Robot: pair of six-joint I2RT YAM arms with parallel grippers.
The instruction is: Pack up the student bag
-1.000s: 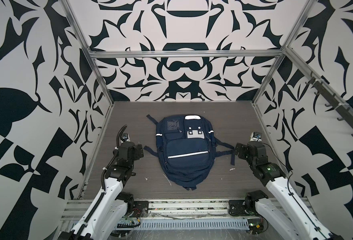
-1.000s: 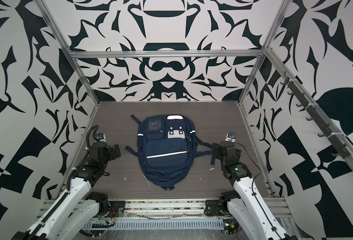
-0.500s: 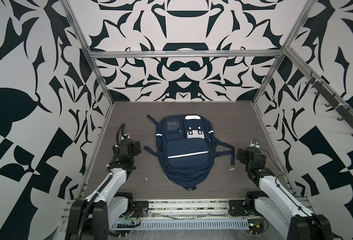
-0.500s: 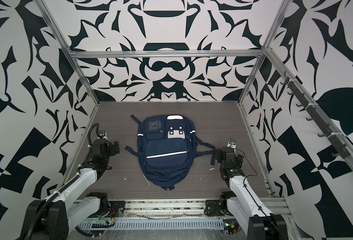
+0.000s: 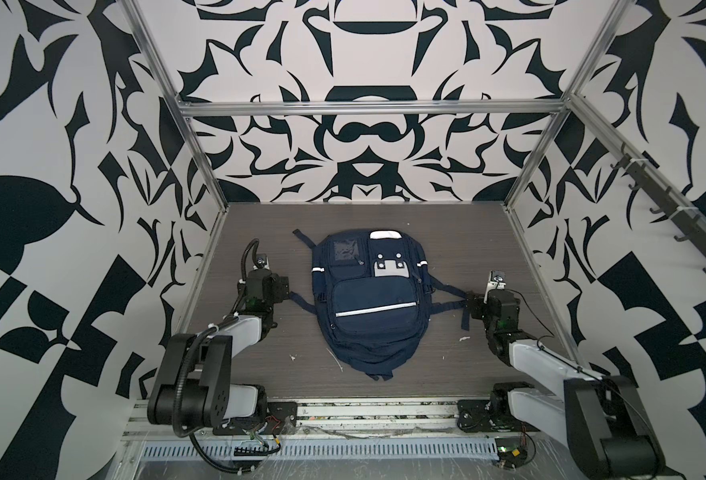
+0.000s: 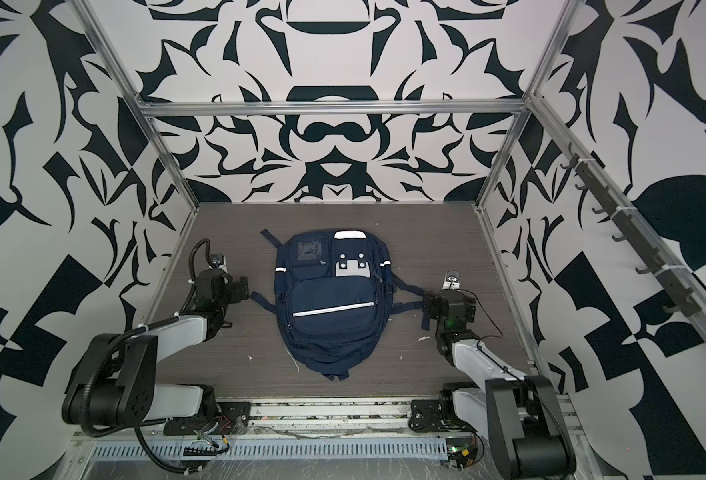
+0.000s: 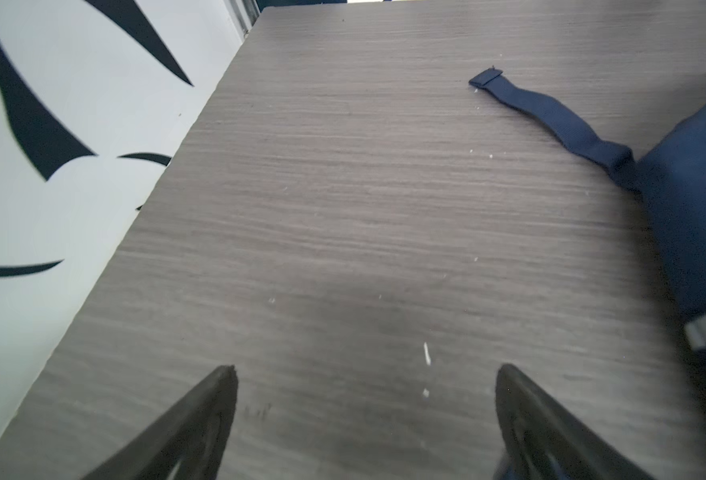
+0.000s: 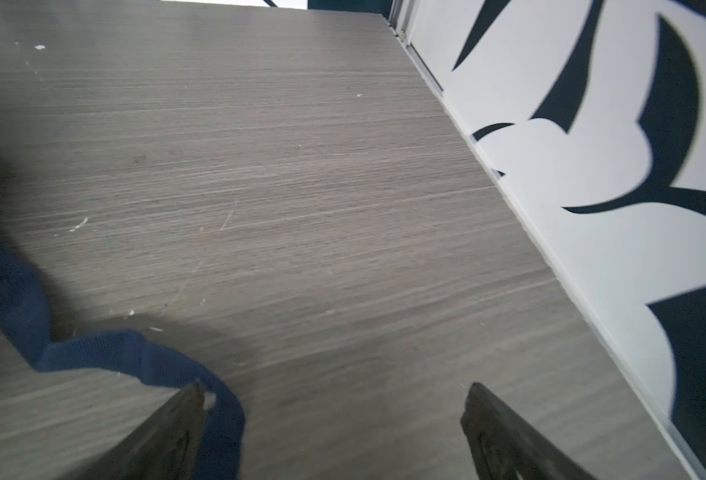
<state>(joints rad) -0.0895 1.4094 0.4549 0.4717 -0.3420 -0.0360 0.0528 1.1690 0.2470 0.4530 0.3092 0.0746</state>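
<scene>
Student bag (image 5: 370,307) face-up on counter (image 5: 467,245); left claw (image 7: 365,374) (nine o'clock) and right claw (image 8: 334,390) (three) gape empty, seemingly parked clear of it.

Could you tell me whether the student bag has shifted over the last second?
No. The student bag lies where it was, its top just as near the back edge of the table.

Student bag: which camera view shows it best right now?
Both top views show the whole student bag lying flat, front up, on the table. The left wrist view catches only its edge and one strap; the right wrist view only a strap loop.
</scene>
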